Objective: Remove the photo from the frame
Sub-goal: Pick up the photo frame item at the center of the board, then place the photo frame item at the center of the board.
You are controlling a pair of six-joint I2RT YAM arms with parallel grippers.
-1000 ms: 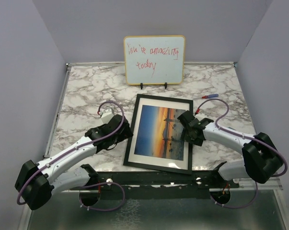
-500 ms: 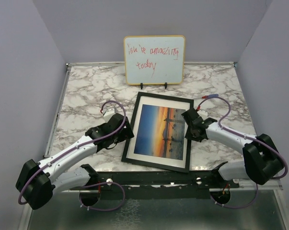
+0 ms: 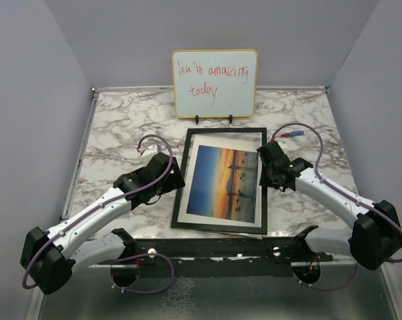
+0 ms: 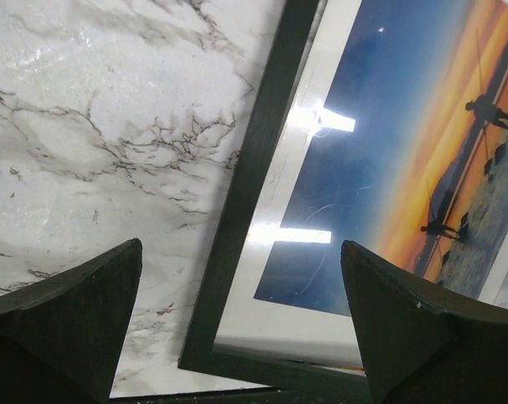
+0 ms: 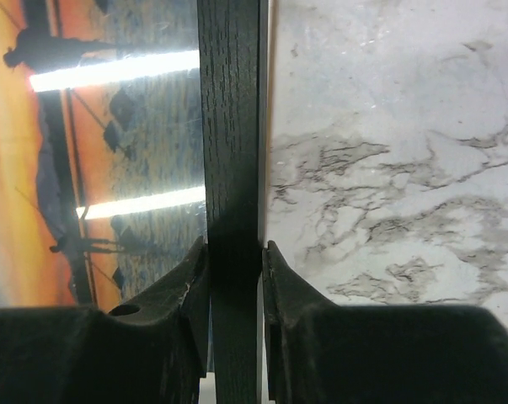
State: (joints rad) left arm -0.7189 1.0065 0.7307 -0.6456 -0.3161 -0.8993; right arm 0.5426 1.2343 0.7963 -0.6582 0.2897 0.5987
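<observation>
The frame point(image 3: 181, 180), right side raised, is being lifted off the photo, which stays on the table point(image 3: 121, 120), long axis near-to-far between the arms; the right gripper point(image 5: 234, 252) clamps its right rail, the left gripper point(image 4: 241, 246) hangs wide open at its left rail.

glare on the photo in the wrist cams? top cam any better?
Left wrist: two bright light bars reflect across the photo, bleaching part of its white border; the left tool is a dark, underexposed silhouette. Right wrist: two more bars on the photo, yet the frame rail gripped by the right tool shows sharp grain. Top external: no glare on the photo, even lighting.
</observation>
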